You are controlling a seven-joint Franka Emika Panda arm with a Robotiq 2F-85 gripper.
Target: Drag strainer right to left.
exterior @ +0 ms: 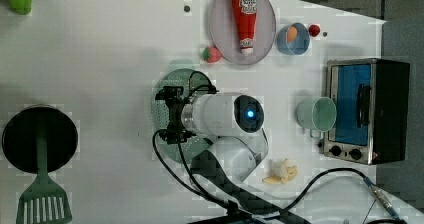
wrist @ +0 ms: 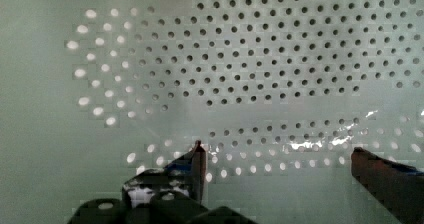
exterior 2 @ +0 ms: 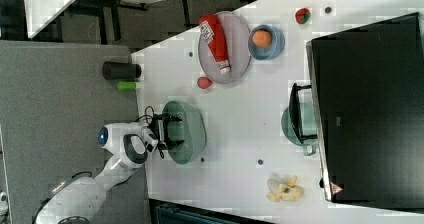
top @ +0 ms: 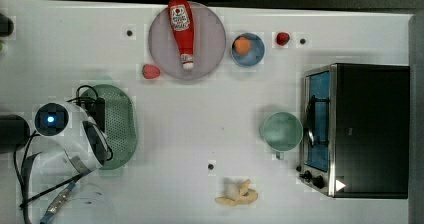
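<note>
The strainer (top: 120, 126) lies at the top view's left end of the white surface (top: 200, 119), well apart from the mint cup (top: 282, 131) and the toaster oven (top: 357, 129) at the top view's right. The gripper (wrist: 275, 159) is down inside the strainer, its jaws spread wide over the perforated bottom, gripping nothing. A grey plate (top: 210, 41) carries a ketchup bottle (top: 182, 29), with a strawberry (top: 150, 71) just beside it.

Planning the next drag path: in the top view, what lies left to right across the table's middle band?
strainer under the claw → cup → toaster oven.
</note>
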